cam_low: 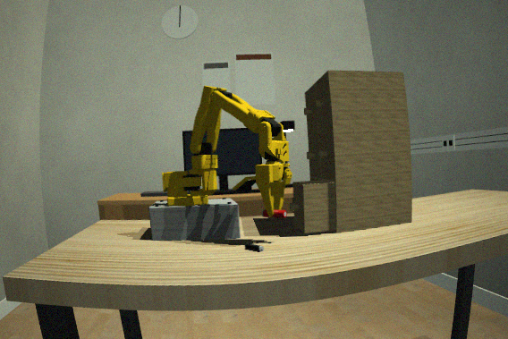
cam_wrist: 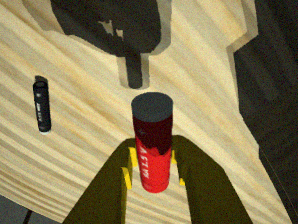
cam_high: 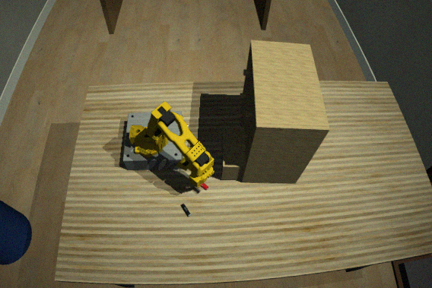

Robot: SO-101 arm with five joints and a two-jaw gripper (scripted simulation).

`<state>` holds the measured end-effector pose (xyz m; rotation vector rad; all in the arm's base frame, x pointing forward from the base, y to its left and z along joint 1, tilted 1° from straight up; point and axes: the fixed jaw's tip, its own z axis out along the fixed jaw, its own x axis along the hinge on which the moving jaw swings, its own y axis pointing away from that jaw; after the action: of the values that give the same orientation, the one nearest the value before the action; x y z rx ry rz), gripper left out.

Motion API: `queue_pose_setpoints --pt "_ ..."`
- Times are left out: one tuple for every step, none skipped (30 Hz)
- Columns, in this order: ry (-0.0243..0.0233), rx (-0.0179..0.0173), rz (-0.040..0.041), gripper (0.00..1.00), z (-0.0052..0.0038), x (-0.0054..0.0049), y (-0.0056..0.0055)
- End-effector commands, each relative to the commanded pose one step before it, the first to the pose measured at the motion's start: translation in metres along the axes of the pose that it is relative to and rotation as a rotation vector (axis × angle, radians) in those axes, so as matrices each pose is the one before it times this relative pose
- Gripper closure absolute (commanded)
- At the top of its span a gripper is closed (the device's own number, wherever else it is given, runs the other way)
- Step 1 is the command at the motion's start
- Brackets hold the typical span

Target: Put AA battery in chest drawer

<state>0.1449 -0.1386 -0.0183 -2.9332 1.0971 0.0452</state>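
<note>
The red AA battery (cam_high: 204, 186) (cam_low: 280, 214) (cam_wrist: 156, 172) is held between the fingertips of my gripper (cam_low: 273, 213) (cam_wrist: 153, 161), which is shut on it. Its dark end points away from the wrist camera's lower edge. The battery is above the table, in front of and a little to the near side of the chest's pulled-out drawer. The wooden chest (cam_high: 289, 86) (cam_low: 371, 150) stands to the right. Its bottom-row right drawer (cam_high: 230, 172) (cam_low: 317, 207) sticks out partway; its inside is dark or hidden. The other drawers look shut, though their fronts are in shade.
A black battery-like cylinder (cam_high: 185, 210) (cam_low: 254, 248) (cam_wrist: 43, 107) lies on the table (cam_high: 247, 238) (cam_low: 170, 266), on the near side of the gripper. The grey base block (cam_high: 133, 162) (cam_low: 192, 223) is left of the chest. Small handles stick out from the chest's front.
</note>
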Motion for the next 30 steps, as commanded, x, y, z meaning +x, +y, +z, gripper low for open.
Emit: queue_pose_setpoints --pt "0.02256 0.00105 -0.00136 1.00 -0.003190 0.00125 -0.00267" --pt "-0.00001 0.00000 0.00000 1.00 0.000001 0.00000 0.00000" --pt "0.00001 0.00000 0.00000 1.00 -0.000001 0.00000 0.00000" --pt "-0.00001 0.00000 0.00000 1.00 0.000001 0.00000 0.00000" --pt "0.00001 0.00000 0.00000 1.00 -0.000001 0.00000 0.00000" --pt "-0.00001 0.00000 0.00000 1.00 0.000001 0.00000 0.00000" --pt "0.00001 0.00000 0.00000 1.00 -0.000001 0.00000 0.00000" --pt "-0.00001 0.00000 0.00000 1.00 0.000001 0.00000 0.00000" --pt "0.00001 0.00000 0.00000 1.00 -0.000001 0.00000 0.00000" --pt "0.00000 0.00000 0.00000 1.00 0.000000 0.00000 0.00000" --pt "0.00000 0.00000 0.00000 1.00 0.000000 0.00000 0.00000" --pt "0.00007 -0.00017 -0.02207 1.00 -0.000163 -0.00214 -0.00441" --pt "0.00009 -0.00017 -0.02207 1.00 -0.000138 -0.00216 -0.00436" --pt "0.00007 -0.00017 -0.02207 1.00 -0.000111 -0.00218 -0.00430" --pt "0.00009 -0.00017 -0.02207 1.00 -0.000086 -0.00220 -0.00425" --pt "0.00007 -0.00017 -0.02207 1.00 -0.000058 -0.00223 -0.00420" --pt "0.00009 -0.00016 -0.02207 1.00 -0.000033 -0.00224 -0.00415" --pt "0.00007 -0.00016 -0.02207 1.00 -0.000005 -0.00226 -0.00409" --pt "0.00009 -0.00016 -0.02207 1.00 0.000021 -0.00228 -0.00404" --pt "0.00007 -0.00016 -0.02207 1.00 0.000050 -0.00230 -0.00399" --pt "0.00009 -0.00016 -0.02207 1.00 0.000076 -0.00232 -0.00393" --pt "0.00007 -0.00015 -0.02207 1.00 0.000105 -0.00234 -0.00388" --pt "0.00009 -0.00015 -0.02207 1.00 0.000132 -0.00235 -0.00383" --pt "-0.00001 0.00000 0.00000 1.00 0.000001 0.00000 0.00000" --pt "0.00001 0.00000 0.00000 1.00 -0.000001 0.00000 0.00000" --pt "-0.00001 0.00000 0.00000 1.00 0.000001 0.00000 0.00000" --pt "0.00000 0.00000 0.00000 1.00 0.000000 0.00000 0.00000" --pt "0.00000 0.00000 0.00000 1.00 0.000000 0.00000 0.00000" --pt "0.00016 -0.00018 -0.02614 1.00 -0.000061 -0.00083 -0.00451" --pt "0.00015 -0.00017 -0.02614 1.00 -0.000054 -0.00083 -0.00448"
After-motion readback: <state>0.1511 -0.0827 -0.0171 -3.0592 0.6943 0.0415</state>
